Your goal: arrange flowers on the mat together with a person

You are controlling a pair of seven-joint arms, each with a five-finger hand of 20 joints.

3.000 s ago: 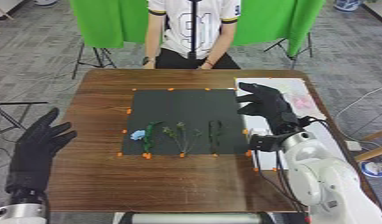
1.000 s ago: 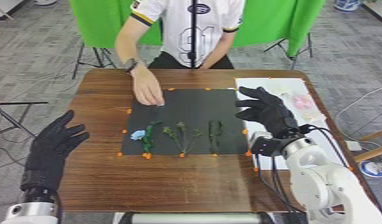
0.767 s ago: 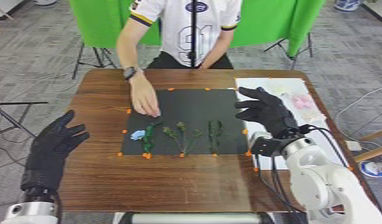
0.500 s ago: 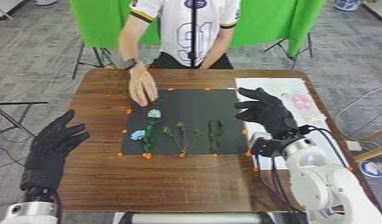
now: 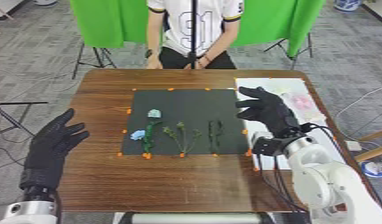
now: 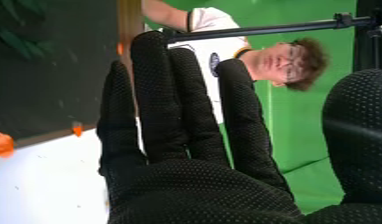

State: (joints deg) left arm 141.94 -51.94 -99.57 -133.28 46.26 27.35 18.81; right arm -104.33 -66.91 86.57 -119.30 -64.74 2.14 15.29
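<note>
Hovering right of centre, right hand [image 5: 273, 112] spreads wide, empty; pink flower [image 5: 303, 102], frame right, likely light, fragile: pinch stem gently.

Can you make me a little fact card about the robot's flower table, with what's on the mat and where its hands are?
Mat: dark, on the brown table
Blue flowers: two, upper one and lower one, on the mat's left side
Middle: thin green sprigs
Right part of mat: dark green stem
White sheet: at right, something pink on it
Left hand: open, left of the mat
Right hand: open, over the white sheet
</note>
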